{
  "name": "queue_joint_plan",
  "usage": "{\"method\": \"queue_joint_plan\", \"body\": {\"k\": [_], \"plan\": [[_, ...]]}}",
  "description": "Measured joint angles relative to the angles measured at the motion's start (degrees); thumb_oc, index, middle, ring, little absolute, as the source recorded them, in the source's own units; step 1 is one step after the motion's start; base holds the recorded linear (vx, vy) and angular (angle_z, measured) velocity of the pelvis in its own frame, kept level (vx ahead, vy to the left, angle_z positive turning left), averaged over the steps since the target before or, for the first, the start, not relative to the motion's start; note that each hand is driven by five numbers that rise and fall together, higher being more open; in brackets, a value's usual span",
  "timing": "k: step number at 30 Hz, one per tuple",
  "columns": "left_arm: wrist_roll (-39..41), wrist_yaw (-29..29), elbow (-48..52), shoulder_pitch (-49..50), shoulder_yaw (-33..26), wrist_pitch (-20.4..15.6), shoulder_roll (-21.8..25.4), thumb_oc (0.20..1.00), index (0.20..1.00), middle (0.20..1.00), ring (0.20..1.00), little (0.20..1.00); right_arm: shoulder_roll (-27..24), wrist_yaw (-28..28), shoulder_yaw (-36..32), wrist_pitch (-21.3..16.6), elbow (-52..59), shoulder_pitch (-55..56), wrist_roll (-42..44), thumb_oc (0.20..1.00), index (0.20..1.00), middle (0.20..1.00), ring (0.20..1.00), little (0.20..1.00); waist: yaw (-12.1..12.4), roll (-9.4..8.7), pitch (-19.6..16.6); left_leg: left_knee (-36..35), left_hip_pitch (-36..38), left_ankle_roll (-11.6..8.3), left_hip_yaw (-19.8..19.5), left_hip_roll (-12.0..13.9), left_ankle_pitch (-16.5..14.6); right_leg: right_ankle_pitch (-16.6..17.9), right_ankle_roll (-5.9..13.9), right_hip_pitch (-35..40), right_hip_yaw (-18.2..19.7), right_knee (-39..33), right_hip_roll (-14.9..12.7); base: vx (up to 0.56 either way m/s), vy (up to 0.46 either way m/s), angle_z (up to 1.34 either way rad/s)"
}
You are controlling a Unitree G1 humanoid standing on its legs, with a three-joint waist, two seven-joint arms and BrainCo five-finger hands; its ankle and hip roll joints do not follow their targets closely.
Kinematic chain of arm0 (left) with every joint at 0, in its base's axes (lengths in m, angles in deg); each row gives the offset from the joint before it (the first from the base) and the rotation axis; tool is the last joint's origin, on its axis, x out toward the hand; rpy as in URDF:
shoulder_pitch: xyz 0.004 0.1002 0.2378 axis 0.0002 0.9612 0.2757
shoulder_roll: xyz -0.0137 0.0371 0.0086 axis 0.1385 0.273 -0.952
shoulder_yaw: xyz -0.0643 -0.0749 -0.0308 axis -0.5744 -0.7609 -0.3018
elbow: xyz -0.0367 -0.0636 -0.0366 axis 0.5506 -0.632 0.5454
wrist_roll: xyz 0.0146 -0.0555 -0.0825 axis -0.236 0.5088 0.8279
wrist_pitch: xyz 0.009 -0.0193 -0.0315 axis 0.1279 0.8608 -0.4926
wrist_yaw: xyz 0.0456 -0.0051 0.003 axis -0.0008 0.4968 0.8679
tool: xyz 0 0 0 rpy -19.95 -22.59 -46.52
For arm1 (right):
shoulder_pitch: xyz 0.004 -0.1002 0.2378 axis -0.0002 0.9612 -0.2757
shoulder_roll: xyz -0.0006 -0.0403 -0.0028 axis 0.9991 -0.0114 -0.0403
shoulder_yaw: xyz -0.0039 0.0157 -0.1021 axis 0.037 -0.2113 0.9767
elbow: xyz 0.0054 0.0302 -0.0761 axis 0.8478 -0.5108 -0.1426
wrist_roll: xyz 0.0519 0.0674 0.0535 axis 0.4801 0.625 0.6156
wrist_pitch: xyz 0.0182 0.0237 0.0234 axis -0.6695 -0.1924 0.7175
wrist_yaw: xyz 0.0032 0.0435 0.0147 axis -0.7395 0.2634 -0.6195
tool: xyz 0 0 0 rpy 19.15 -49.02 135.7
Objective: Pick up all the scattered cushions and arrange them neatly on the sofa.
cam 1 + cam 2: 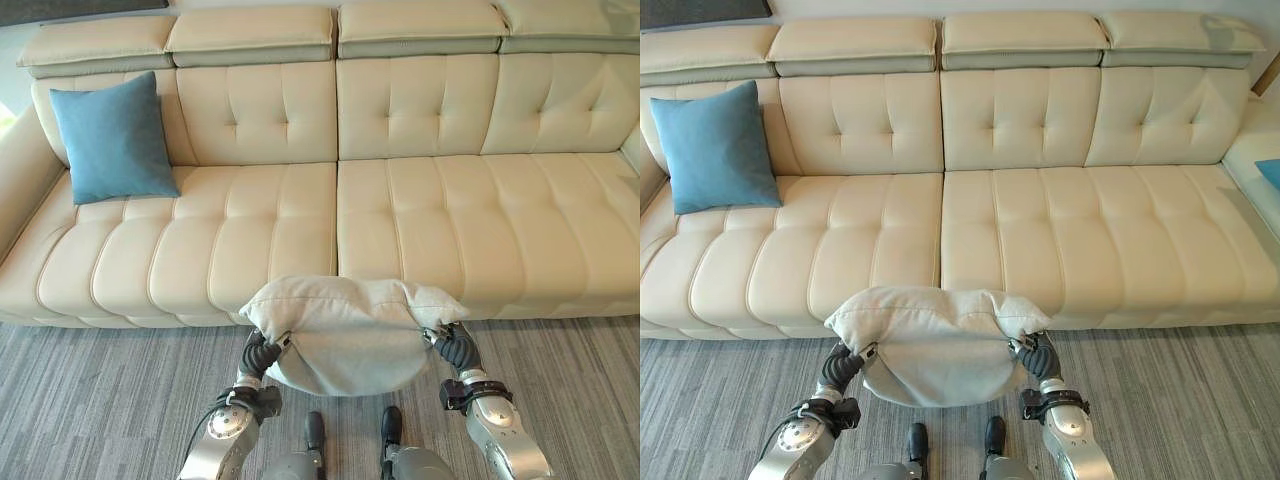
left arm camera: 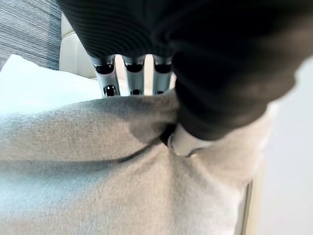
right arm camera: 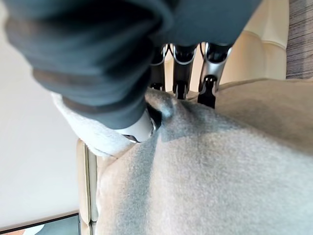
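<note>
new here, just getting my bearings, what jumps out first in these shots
A pale grey cushion held up between the left robot hand and the right robot hand, each pinching one side of it, just before the cream sofa. A blue cushion leans upright at the sofa's left end.

Your robot's two arms: silver shells, dark ribbed wrists

You'll see the left arm (image 1: 225, 435) and the right arm (image 1: 505, 442) as rounded silver-grey shells with a glossy sheen, each ending in a black collar just below the wrist. Above that collar, the left hand (image 1: 262, 352) and the right hand (image 1: 452, 345) wear a dark cover ribbed like a bellows. In the left wrist view, your fingers (image 2: 110, 78) are a row of slim silver bars with dark insets, and the thumb (image 2: 183, 142) is a pale rounded stub. The right wrist view shows matching fingers (image 3: 213, 73), darker in shade, under the same finely ribbed cover.
</note>
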Motion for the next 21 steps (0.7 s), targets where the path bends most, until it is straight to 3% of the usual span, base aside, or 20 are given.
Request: {"method": "queue_joint_plan", "body": {"k": [5, 8, 10, 13, 14, 15, 16, 19, 21], "plan": [[0.1, 0.0, -0.1, -0.1, 0.1, 0.2, 0.0, 0.2, 0.2, 0.2, 0.2, 0.2, -0.3, 0.0, 0.1, 0.0, 0.2, 0.6, 0.0, 0.2, 0.2, 0.2, 0.2, 0.2, 0.7, -1.17, -0.7, 0.1, -0.6, 0.09, -0.3, -0.4, 0.1, 0.1, 0.12, 0.0, -1.0, 0.4, -0.5, -0.02, 0.191, 0.07], [0.1, 0.2, -0.3, -0.8, 0.4, 0.2, -0.1, 0.2, 0.2, 0.2, 0.2, 0.2, 0.2, 0.1, -0.5, 0.0, 0.2, 0.8, 0.0, 0.2, 0.2, 0.2, 0.2, 0.2, 0.5, -1.58, -0.6, 1.2, -1.6, 1.39, -1.4, -1.8, 0.1, -0.9, 0.7, -2.0, -1.6, 3.6, -1.6, -0.03, 0.336, 0.22], [0.1, 0.5, -1.1, -1.4, 0.5, 0.2, -0.8, 0.2, 0.2, 0.2, 0.2, 0.2, 0.1, 0.3, -1.1, 0.0, 0.1, 0.7, -0.1, 0.2, 0.2, 0.2, 0.2, 0.2, 0.0, -0.87, -0.3, 2.9, -2.7, 2.84, -2.8, -3.0, -0.8, -5.3, 1.3, -7.2, -1.3, 15.0, -4.1, -0.05, 0.233, 0.12], [0.0, 1.2, -1.2, -3.7, 0.4, 0.2, -0.4, 0.2, 0.2, 0.2, 0.2, 0.2, -0.1, 0.8, -1.1, 0.0, 0.1, -1.6, -1.2, 0.2, 0.2, 0.2, 0.2, 0.2, 0.2, -0.43, 2.7, 5.2, -3.6, 4.58, -1.3, -3.9, -1.8, -5.6, 1.88, -15.2, 0.8, 29.9, -6.8, 0.03, 0.062, -0.17], [0.0, 1.5, -1.2, -4.3, 0.4, 0.2, -0.6, 0.2, 0.2, 0.2, 0.2, 0.2, 0.0, 0.8, -1.0, 0.0, 0.0, -1.2, -1.2, 0.2, 0.2, 0.2, 0.2, 0.2, 0.2, -0.82, 3.2, 5.3, -3.4, 5.29, -1.8, -4.4, -1.8, -8.8, 3.5, -18.3, 3.0, 33.8, -6.5, 0.1, 0.005, -0.24], [0.0, 1.8, -1.3, -5.5, 0.2, 0.1, 0.2, 0.2, 0.2, 0.2, 0.2, 0.2, 0.2, 0.7, -0.9, 0.1, 0.0, -1.9, -1.2, 0.2, 0.2, 0.2, 0.2, 0.2, 0.6, -0.61, 4.2, 5.7, -4.0, 5.42, -1.6, -3.8, -1.7, -11.5, 4.36, -19.2, 5.1, 31.7, -4.2, 0.12, -0.026, -0.1], [0.0, 1.8, -1.2, -6.0, 0.2, 0.1, 0.5, 0.2, 0.2, 0.2, 0.2, 0.2, 0.2, 0.8, -0.9, 0.1, 0.1, -1.9, -1.2, 0.2, 0.2, 0.2, 0.2, 0.2, 0.5, -0.93, 4.4, 5.4, -4.5, 5.41, -1.5, -3.9, -1.7, -11.4, 4.55, -19.2, 4.5, 28.8, -3.9, 0.15, -0.041, 0.05], [0.0, 1.7, -1.3, -7.0, 0.3, 0.2, 0.7, 0.2, 0.2, 0.2, 0.2, 0.2, 0.1, 1.0, -1.1, 0.1, 0.1, -2.6, -1.2, 0.2, 0.2, 0.2, 0.2, 0.2, 0.3, -1.9, 5.7, 4.7, -5.3, 5.42, -1.3, -4.2, -1.7, -9.9, 4.32, -19.3, 3.7, 18.1, -2.8, 0.22, -0.075, 0.03], [0.0, 1.7, -1.6, -6.9, 0.4, 0.2, 0.6, 0.2, 0.2, 0.2, 0.2, 0.2, 0.2, 1.4, -1.1, 0.1, 0.0, -2.8, -1.2, 0.2, 0.2, 0.2, 0.2, 0.2, 0.5, -2.36, 5.9, 4.3, -5.2, 5.38, -1.3, -4.2, -1.7, -7.6, 6.18, -17.6, 5.3, 9.4, -2.2, 0.29, -0.131, 0.04]]}}
